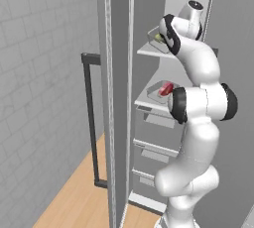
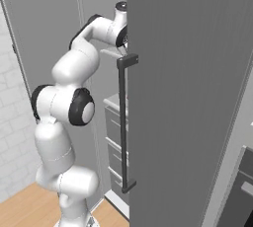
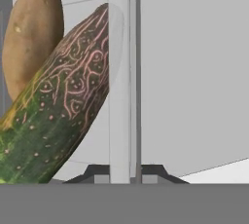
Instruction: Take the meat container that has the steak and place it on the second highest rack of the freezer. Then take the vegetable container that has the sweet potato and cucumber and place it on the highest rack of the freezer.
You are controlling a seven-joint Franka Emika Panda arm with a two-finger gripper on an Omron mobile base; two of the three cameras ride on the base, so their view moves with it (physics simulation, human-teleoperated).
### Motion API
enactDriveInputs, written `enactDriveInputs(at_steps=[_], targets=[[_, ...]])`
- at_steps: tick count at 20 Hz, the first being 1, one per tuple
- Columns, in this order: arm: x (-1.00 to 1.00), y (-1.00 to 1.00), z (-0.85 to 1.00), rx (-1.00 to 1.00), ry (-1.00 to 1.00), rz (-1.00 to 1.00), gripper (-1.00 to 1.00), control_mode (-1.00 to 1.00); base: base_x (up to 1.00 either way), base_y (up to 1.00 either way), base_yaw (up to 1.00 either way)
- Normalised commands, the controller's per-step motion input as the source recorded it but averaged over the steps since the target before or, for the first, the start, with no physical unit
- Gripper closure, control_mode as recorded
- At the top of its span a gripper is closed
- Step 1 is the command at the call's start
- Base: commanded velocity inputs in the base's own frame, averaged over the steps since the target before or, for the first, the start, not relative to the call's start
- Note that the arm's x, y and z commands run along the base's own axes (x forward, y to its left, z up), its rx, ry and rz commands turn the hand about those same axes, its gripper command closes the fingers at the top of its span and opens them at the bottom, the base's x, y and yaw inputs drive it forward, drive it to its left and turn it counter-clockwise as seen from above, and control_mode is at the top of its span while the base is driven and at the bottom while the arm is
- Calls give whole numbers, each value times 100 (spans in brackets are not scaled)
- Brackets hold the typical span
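Observation:
The freezer (image 1: 147,16) stands open. My gripper (image 3: 125,174) is shut on the clear wall of the vegetable container (image 3: 119,72), with one dark fingertip on each side of it. Inside the tray, very close, lie the green cucumber (image 3: 53,121) and, behind it, the brown sweet potato (image 3: 31,38). In the left base view the vegetable container (image 1: 155,38) sits on the highest rack (image 1: 148,51), and my arm's wrist covers its right side. One rack lower, the meat container (image 1: 155,94) rests with the steak (image 1: 165,89) in it.
The freezer's long door (image 1: 119,98) hangs open at the left, its dark bar handle (image 1: 90,118) toward a tiled wall. Stacked drawers (image 1: 156,147) fill the cabinet below the racks. In the right base view a grey door with a bar handle (image 2: 122,122) hides the shelves.

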Motion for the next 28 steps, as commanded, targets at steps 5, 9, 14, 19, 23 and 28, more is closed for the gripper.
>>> enactDriveInputs(at_steps=[5,9,14,19,23,28], targets=[[83,-6,-26,0,6,0,100,-100,0,0,0],[62,-15,-16,0,0,0,100,-100,0,0,0],[0,-2,-46,-5,-4,0,-100,-100,0,0,0],[-12,26,-38,-9,-22,3,-100,-100,0,0,0],[-56,33,-2,-9,-27,7,-100,-100,0,0,0],[-82,34,-7,-9,-20,5,-100,-100,0,0,0]])
